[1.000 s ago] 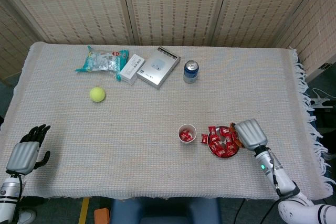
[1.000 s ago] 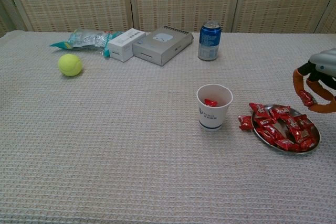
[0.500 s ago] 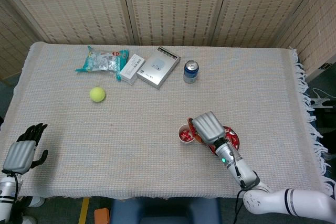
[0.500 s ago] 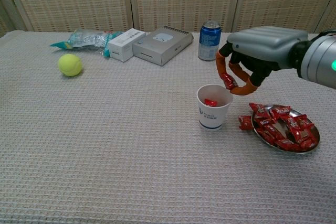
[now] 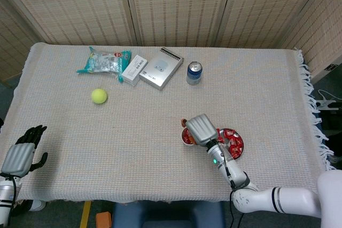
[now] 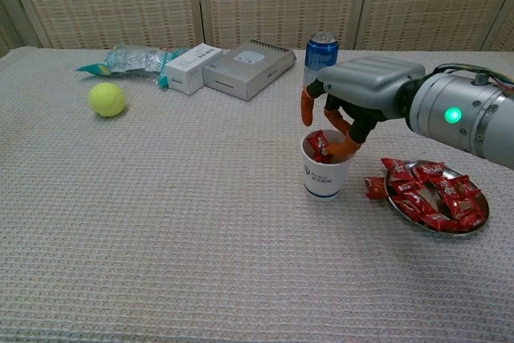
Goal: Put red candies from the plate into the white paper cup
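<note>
My right hand hovers over the white paper cup. It has let go of a red candy, right at the cup's mouth. In the head view the hand hides most of the cup. The round metal plate, with several red candies on it, sits just right of the cup. One loose red candy lies on the cloth between cup and plate. My left hand rests at the table's near-left edge, fingers apart and holding nothing.
A blue can stands behind the cup. A grey box, a white box and a plastic snack bag lie at the back left. A yellow-green tennis ball sits left of centre.
My right hand lifted a candy off the plate, carried it left, and has let go of it at the cup's mouth. The left hand has barely moved.
</note>
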Available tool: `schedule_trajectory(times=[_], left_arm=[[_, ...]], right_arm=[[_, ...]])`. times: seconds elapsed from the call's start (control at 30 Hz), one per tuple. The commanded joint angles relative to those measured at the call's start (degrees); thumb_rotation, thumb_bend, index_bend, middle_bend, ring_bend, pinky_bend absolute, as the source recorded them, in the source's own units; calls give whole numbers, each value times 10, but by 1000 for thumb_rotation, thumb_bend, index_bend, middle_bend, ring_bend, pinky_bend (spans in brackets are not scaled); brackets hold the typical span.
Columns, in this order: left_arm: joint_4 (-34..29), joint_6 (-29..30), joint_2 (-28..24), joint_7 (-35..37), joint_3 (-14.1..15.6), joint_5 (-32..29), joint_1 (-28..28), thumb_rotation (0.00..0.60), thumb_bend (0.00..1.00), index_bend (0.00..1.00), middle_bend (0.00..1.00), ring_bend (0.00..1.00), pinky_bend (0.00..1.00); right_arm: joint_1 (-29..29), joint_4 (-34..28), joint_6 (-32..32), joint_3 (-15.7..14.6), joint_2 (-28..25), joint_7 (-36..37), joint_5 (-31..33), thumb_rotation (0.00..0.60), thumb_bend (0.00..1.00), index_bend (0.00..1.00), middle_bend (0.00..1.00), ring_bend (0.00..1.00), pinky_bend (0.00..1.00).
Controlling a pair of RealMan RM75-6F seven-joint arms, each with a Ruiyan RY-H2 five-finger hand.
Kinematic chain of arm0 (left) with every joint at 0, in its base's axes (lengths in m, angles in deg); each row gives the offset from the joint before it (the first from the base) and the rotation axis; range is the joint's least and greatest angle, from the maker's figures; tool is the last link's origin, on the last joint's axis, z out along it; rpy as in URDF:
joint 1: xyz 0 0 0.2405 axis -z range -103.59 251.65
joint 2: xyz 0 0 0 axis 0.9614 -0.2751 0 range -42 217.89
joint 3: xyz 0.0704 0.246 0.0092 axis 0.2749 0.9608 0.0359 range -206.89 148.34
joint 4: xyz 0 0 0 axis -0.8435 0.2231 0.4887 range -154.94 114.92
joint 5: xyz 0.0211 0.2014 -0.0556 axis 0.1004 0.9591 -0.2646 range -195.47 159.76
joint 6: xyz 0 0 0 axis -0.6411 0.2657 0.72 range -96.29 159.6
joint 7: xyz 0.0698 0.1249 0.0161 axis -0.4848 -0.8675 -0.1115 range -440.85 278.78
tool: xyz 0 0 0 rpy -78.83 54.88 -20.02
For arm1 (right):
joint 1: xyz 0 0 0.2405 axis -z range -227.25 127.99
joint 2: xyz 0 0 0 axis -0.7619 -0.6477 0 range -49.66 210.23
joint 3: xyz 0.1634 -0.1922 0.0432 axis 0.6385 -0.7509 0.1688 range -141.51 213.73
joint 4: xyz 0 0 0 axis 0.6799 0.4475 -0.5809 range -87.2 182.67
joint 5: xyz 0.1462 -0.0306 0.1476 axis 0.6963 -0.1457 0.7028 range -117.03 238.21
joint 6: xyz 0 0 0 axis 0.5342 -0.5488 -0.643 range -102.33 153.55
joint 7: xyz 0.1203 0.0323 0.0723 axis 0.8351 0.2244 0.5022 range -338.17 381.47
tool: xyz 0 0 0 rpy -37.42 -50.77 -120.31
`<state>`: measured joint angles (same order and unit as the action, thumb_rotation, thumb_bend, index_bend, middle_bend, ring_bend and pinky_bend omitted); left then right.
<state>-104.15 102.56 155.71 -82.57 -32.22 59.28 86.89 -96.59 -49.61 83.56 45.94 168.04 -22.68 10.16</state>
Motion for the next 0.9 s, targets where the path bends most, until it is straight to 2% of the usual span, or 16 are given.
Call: schedule_trajectory(times=[0.03,0.27,0.47,0.6,0.63,0.67,0.73,0.9], left_arm=[[0,0,1,-1,0,0,0,600,448,0,0,0,193],[-1,3,0,-1,0,0,-1,600,448,0,0,0,193],[-1,0,1,-3,-1,-3,0,600,447,0,0,0,193],[-2,1,2,-6,0,-2,-1,600,447,0,0,0,194],[-2,3,2,-8,0,-1,-1,600,447,0,0,0,194],[-1,1,4,-11,1,-1,0,600,448,0,0,0,194],[-1,-1,5,-14,1,-3,0,600,448,0,0,0,194],[-2,0,7,-19,1,-3,0,600,448,0,0,0,195]], right_arm=[[-2,-7,0,-3,-9,1,6,600,203,255,757,771,1000],[20,-22,20,-26,-52,23,-13,600,203,173,757,768,1000],[36,-7,9,-45,-74,56,-27,600,202,161,757,768,1000],[41,3,5,-50,-77,75,-38,600,201,196,757,768,1000],[43,8,1,-55,-80,79,-41,600,202,220,757,768,1000],[48,23,-7,-73,-83,70,-38,600,202,231,757,768,1000],[52,36,-10,-84,-80,66,-40,600,201,261,757,768,1000],[54,65,-22,-94,-68,59,-28,600,202,290,757,768,1000]])
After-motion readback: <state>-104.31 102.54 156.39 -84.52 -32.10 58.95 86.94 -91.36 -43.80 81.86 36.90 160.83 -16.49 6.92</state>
